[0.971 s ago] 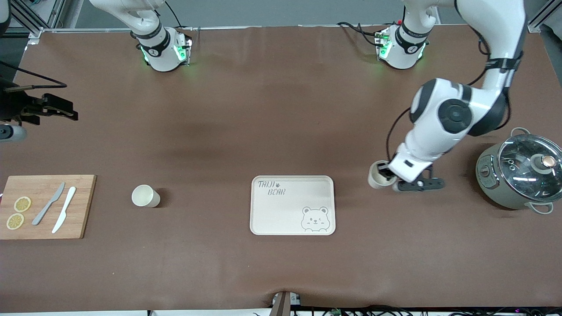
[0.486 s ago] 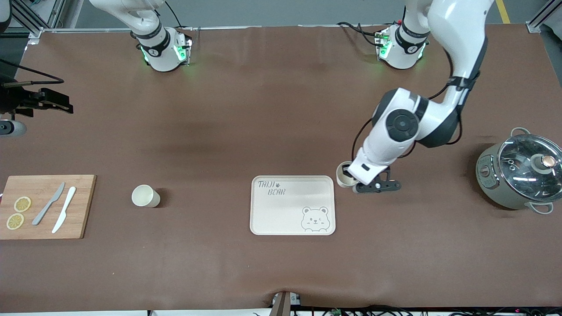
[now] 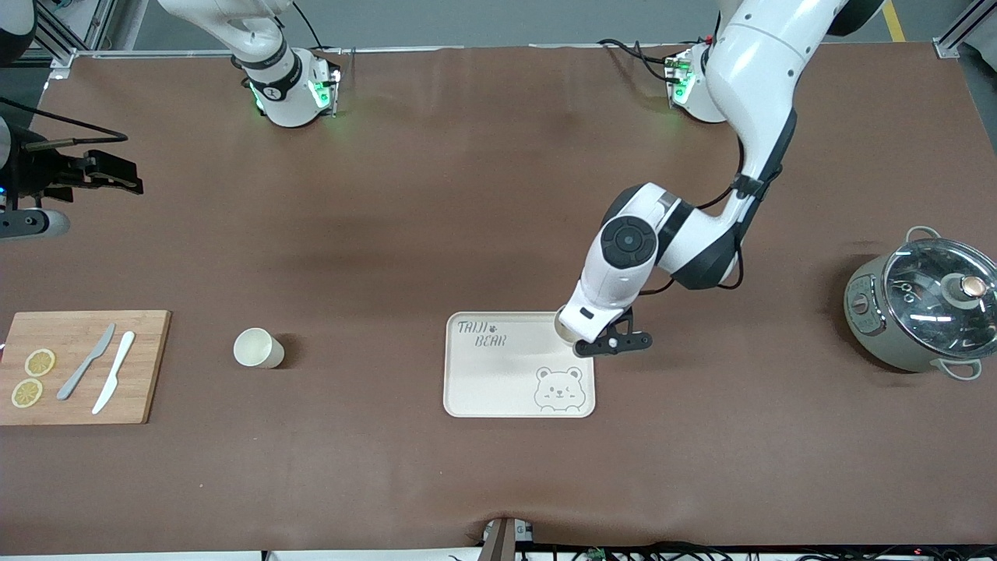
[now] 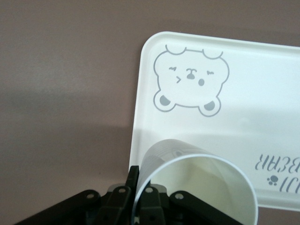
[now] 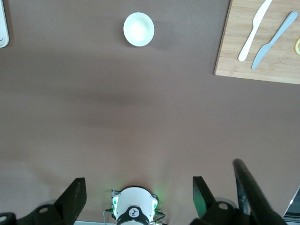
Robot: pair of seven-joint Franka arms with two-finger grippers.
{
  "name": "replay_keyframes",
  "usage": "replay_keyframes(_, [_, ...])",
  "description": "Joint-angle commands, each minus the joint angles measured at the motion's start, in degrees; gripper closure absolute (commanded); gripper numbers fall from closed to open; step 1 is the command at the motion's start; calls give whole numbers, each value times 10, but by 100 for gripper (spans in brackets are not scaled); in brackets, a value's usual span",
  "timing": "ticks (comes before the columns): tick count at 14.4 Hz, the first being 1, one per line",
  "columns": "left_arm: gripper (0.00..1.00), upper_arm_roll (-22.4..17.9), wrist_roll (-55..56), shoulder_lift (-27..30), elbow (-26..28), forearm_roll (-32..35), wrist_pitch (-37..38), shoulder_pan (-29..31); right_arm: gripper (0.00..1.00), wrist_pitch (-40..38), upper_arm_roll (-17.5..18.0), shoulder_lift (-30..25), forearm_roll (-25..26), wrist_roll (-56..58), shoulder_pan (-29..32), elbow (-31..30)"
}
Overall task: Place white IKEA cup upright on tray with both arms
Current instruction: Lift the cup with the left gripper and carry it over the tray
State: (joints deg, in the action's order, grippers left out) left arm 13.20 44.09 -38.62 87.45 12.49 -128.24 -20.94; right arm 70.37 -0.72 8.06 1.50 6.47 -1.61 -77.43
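Observation:
My left gripper [image 3: 575,336] is shut on the rim of a white cup [image 3: 562,326] and holds it upright over the corner of the cream "TAIJI BEAR" tray [image 3: 498,378] toward the left arm's end. In the left wrist view one finger is inside and one outside the cup's wall [image 4: 197,187], at the gripper [image 4: 140,177], with the tray [image 4: 262,108] just below. A second white cup [image 3: 255,347] stands upright on the table between the tray and the cutting board; it also shows in the right wrist view [image 5: 138,28]. My right gripper [image 3: 109,175] is open and empty, high over the table's right-arm end [image 5: 139,190].
A wooden cutting board [image 3: 78,386] with two knives [image 3: 101,370] and lemon slices [image 3: 39,362] lies at the right arm's end. A grey-green pot with a glass lid [image 3: 923,312] stands at the left arm's end.
My left arm has carried the cup from beside the pot toward the tray and now holds it over the tray's corner. The right gripper has shifted only slightly.

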Motion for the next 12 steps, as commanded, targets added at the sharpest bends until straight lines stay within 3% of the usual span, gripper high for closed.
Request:
replay_keyframes(1, [100, -5, 5, -61, -88, 18, 11, -2, 0, -3, 8, -5, 11, 0, -7, 3])
replay_keyframes(5, [100, -19, 5, -79, -104, 16, 10, -4, 0, 11, 3, -3, 18, 0, 5, 7])
replay_keyframes(8, [100, -19, 8, -86, -105, 16, 6, -10, 0, 110, 4, 2, 16, -1, 14, 11])
replay_keyframes(12, [100, -19, 10, -90, -106, 15, 4, -15, 0, 154, 5, 6, 9, -2, 17, 9])
